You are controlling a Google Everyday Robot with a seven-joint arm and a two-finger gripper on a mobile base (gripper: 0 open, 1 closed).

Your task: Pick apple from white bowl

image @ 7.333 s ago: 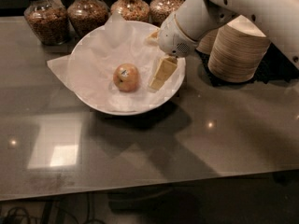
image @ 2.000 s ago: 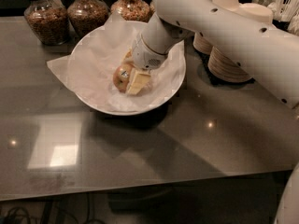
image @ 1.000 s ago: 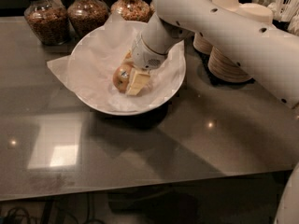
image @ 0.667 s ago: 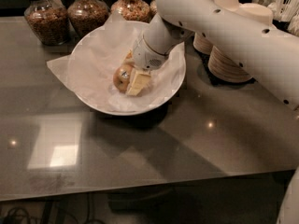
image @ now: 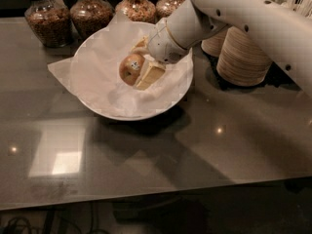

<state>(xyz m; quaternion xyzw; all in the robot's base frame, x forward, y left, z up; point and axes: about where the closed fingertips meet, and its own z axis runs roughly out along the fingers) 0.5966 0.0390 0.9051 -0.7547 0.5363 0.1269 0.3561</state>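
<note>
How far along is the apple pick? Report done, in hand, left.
Done: the gripper is in the white bowl, fingers closed on the apple. In hand: the lift; the apple looks barely off the paper, if at all. Left: raising it clear of the bowl's rim.

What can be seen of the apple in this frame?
The apple is small and round, yellow-orange with a reddish blush and a small white sticker facing the camera; its skin looks smooth and whole. The gripper, reaching in from the right over the white bowl, is shut on it, with a beige finger against its lower right side. It hangs over the bowl's middle, above the crinkled paper lining; whether it touches the paper cannot be told.
</note>
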